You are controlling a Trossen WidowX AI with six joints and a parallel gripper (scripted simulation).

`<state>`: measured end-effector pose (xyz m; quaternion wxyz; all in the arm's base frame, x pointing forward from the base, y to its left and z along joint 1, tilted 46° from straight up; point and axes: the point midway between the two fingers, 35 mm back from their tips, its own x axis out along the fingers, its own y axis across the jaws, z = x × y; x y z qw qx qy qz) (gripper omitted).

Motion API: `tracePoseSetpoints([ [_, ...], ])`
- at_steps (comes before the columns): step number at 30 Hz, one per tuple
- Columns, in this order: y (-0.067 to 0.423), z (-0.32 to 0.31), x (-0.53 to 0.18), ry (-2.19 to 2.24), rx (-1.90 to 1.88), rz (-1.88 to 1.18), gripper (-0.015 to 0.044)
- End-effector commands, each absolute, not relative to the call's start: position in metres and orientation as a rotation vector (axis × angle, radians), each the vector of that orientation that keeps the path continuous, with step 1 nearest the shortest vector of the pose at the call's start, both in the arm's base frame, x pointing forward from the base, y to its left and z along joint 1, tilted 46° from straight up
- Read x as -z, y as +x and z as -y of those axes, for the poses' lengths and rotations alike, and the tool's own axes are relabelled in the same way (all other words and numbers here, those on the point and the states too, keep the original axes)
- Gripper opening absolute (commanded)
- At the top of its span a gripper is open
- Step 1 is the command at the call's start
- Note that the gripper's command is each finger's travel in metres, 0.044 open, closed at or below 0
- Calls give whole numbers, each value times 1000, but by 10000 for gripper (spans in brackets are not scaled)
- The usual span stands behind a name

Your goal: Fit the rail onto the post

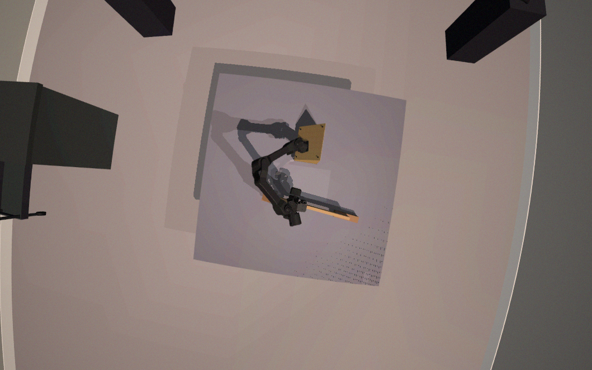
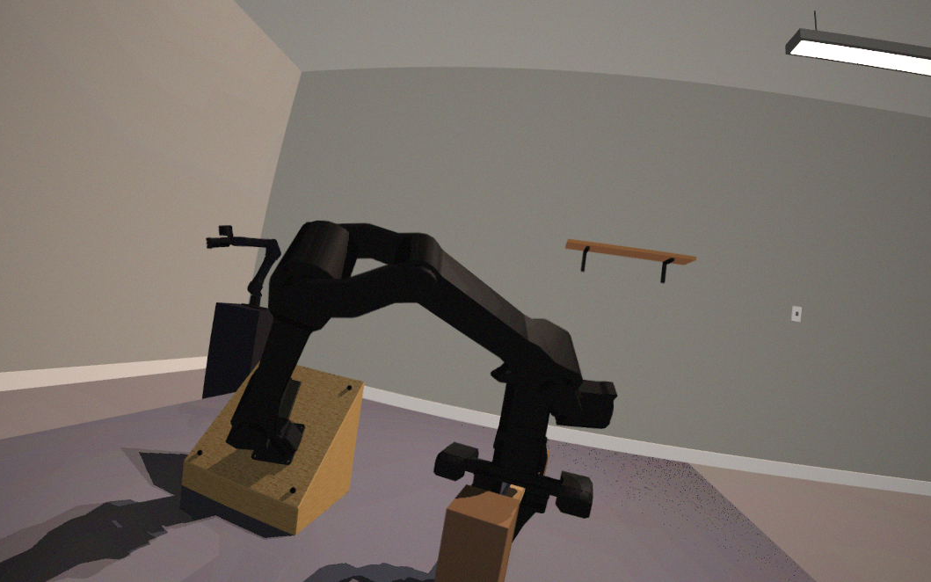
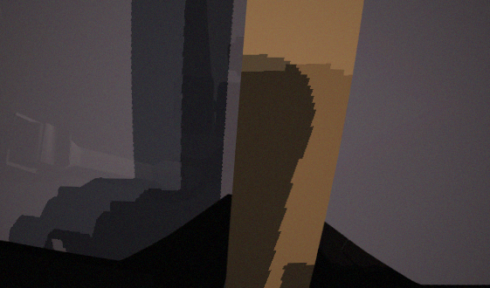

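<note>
One short tan wooden post (image 2: 479, 531) stands nearest in the exterior view; just behind it the black claw (image 2: 508, 491) grips the long tan wooden rail (image 1: 330, 212), which runs away across the grey bench (image 1: 358, 137).
</note>
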<state>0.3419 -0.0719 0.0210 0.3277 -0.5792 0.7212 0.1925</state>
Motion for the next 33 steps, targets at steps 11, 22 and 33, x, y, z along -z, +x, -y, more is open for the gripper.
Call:
tracePoseSetpoints([
  [11,343,67,-22,-1519,-508,-1878,0],
  [22,344,67,-22,-1519,-508,-1878,0],
  [33,344,67,-22,-1519,-508,-1878,0],
])
